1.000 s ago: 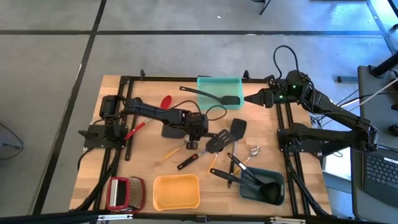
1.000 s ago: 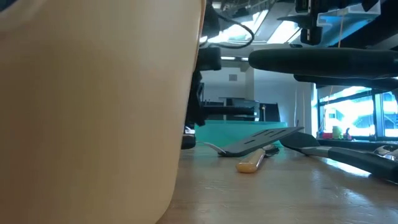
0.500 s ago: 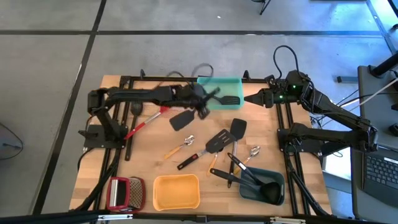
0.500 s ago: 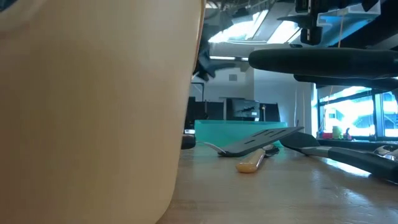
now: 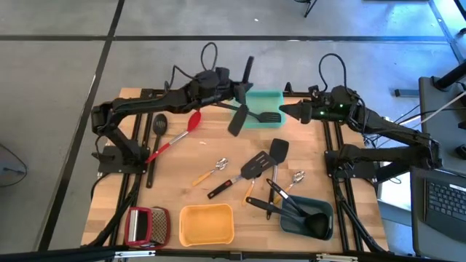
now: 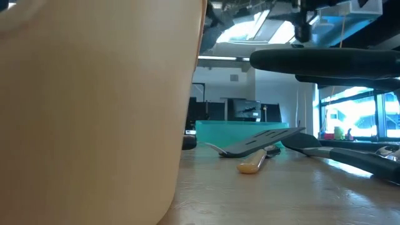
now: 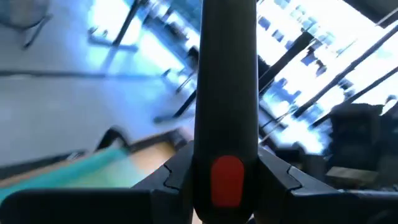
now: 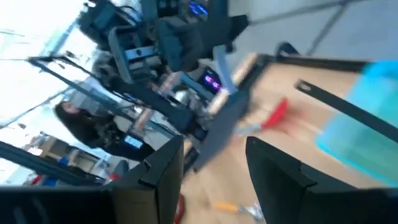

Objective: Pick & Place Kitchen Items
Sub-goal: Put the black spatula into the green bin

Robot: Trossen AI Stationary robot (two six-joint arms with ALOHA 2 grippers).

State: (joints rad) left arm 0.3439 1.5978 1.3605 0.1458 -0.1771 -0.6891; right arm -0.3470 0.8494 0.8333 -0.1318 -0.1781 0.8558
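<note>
The left gripper (image 5: 237, 93) is closed on a black spatula (image 5: 240, 116). A second ago it was down in the middle of the counter (image 5: 182, 164), right by the other tools. Then it went up and across, and now it is at the far edge of the counter, just beside the teal tray (image 5: 268, 102). The spatula hangs in the air with its flat end down, over the near left corner of that tray. Its handle sticks up past the gripper. In the left wrist view the black handle, with a red spot on it, sits tight between the two fingers.

So the pick-up part looks done. I think the next job is to hand the spatula over to the right gripper. One black turner (image 5: 251, 112) already lies in the teal tray.

The right gripper (image 5: 284, 110) is moving at the far right side of the counter, near the tray. Its fingers stand open and hold nothing.

Many tools are left on the counter: a red spoon (image 5: 178, 132), a black ladle (image 5: 155, 142) and more in the middle.
</note>
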